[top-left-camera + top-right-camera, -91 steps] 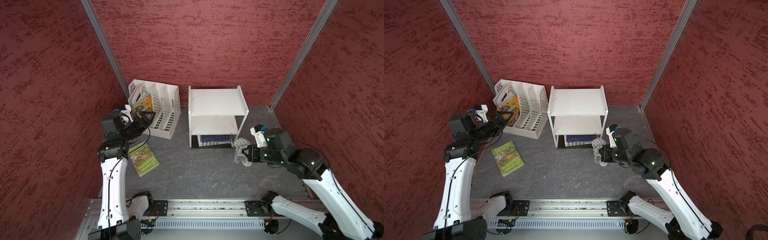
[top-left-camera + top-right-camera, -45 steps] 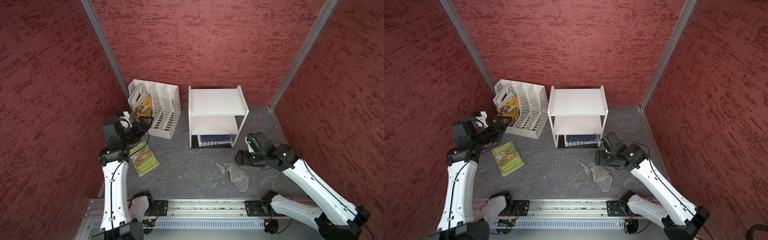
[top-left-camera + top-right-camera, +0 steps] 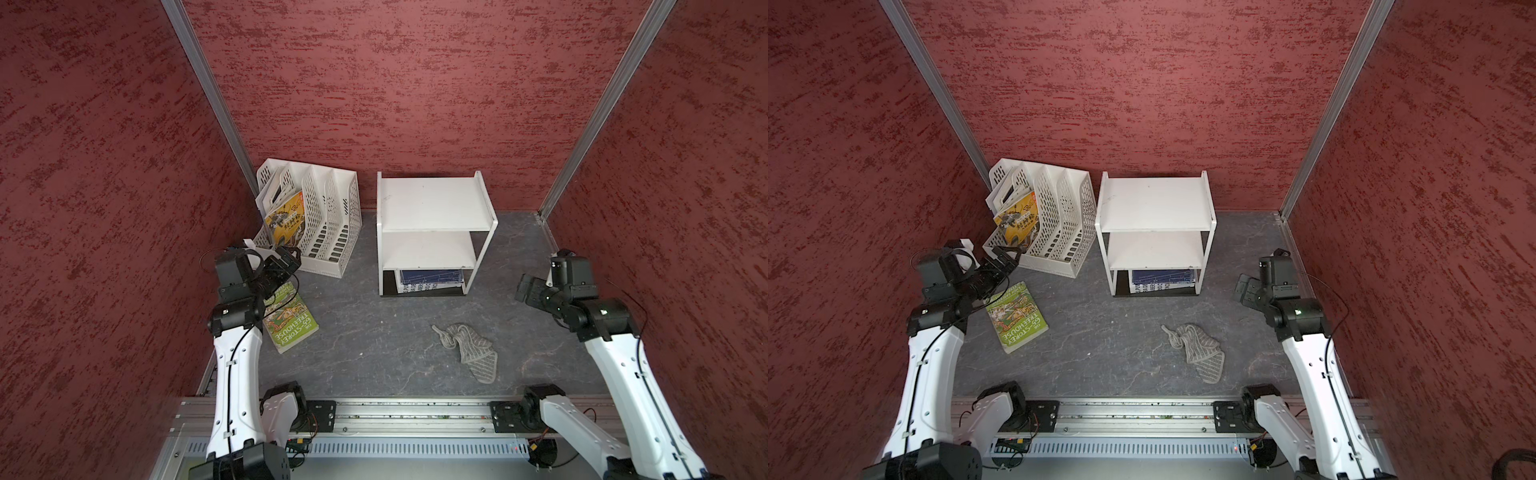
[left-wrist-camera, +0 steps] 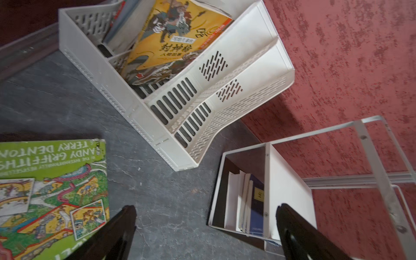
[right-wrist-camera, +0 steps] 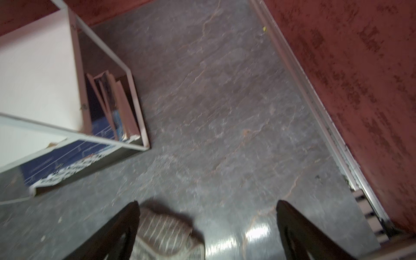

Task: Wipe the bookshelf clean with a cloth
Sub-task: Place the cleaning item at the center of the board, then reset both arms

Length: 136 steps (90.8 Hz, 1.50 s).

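Red textured walls (image 3: 415, 83) close in a dark grey, stone-patterned floor (image 3: 365, 345). We take the floor's middle in the top views as the centre of the dial.

At twelve o'clock we see the bookshelf (image 3: 432, 203), upright against the back wall. Its top and middle boards are plain white, and blue books (image 3: 430, 279) lie on the lowest tier. The cloth (image 3: 467, 349) lies crumpled on the floor at about four o'clock, in front of the bookshelf and apart from it, clear of both grippers.

At three o'clock the right gripper (image 3: 528, 291) hangs above the floor, its jaws spread wide with nothing between them. Its wrist view is blurred.

At ten o'clock the left gripper (image 3: 291, 259), also spread and empty, hovers just in front of the white file rack (image 3: 332, 232), which holds a yellow-covered book (image 3: 286, 218). A green paperback (image 3: 291, 326) lies flat at nine o'clock, partly hidden by the left arm.
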Tool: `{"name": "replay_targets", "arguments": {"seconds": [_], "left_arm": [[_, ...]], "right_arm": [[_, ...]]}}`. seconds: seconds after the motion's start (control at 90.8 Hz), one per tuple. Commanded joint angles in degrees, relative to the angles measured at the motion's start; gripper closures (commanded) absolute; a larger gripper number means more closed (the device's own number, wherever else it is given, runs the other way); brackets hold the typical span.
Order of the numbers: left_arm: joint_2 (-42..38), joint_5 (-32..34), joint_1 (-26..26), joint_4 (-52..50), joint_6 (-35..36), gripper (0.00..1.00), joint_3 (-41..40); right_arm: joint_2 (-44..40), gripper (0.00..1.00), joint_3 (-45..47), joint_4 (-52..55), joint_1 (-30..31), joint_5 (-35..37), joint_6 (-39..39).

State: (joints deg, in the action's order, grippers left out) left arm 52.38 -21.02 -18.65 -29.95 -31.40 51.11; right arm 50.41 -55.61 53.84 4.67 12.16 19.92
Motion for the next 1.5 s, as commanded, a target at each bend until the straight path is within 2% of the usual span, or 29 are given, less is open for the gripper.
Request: {"name": "replay_targets", "arguments": {"seconds": [0.0, 0.121, 0.242, 0.298, 0.386, 0.496, 0.617, 0.793, 0.915, 1.047, 1.168, 1.3, 1.488], "left_arm": [[-1.0, 11.0, -0.5, 7.5, 1.4, 0.0, -4.3], [-1.6, 18.1, -0.5, 16.3, 2.7, 0.0, -11.8], [-0.5, 22.6, -0.4, 21.7, 4.7, 0.0, -17.3], [0.6, 23.5, -0.3, 23.1, 6.5, 0.0, -18.6], [1.8, 25.3, 0.3, 26.6, 9.0, 0.0, -20.8], [2.3, 27.7, 1.8, 32.0, 13.0, 0.0, -23.9], [3.4, 29.6, 3.7, 38.5, 18.6, 0.0, -27.1], [6.4, 29.6, 4.8, 50.0, 21.2, 0.0, -32.2], [11.6, 28.5, 6.0, 63.0, 22.5, 0.0, -35.8], [18.2, 28.1, 8.4, 72.6, 25.0, 0.0, -35.2], [21.9, 27.8, 11.4, 67.3, 28.6, 0.0, -30.2], [20.9, 30.2, 15.9, 72.5, 32.9, 0.0, -33.0], [21.2, 32.6, 17.7, 73.4, 34.1, 0.0, -33.1]], "right_arm": [[-2.7, 0.01, 12.6, -24.5, -0.7, 6.2, -1.7], [-1.9, 0.01, 28.2, -49.1, -0.7, 6.5, -5.7], [6.9, 0.02, 34.6, -67.3, -0.7, 5.6, -11.3], [10.4, 0.02, 37.2, -76.7, -0.6, 2.6, -13.7], [15.0, 0.02, 37.9, -85.4, -0.7, -2.6, -18.6], [20.3, 0.02, 38.4, -95.7, -0.7, -7.9, -20.9], [27.9, 0.02, 37.2, -104.6, -0.6, -10.4, -23.8], [38.2, 0.02, 35.4, -109.9, -1.9, -11.6, -23.1], [37.7, 0.01, 32.7, -103.9, -3.5, -14.1, -21.6], [38.0, 0.01, 32.6, -104.0, -4.5, -14.8, -20.9], [37.8, 0.01, 32.8, -104.1, -4.5, -14.7, -20.9], [37.8, 0.01, 32.8, -104.1, -4.5, -14.8, -20.9], [37.8, 0.01, 32.8, -104.1, -4.4, -14.7, -20.9]]}}
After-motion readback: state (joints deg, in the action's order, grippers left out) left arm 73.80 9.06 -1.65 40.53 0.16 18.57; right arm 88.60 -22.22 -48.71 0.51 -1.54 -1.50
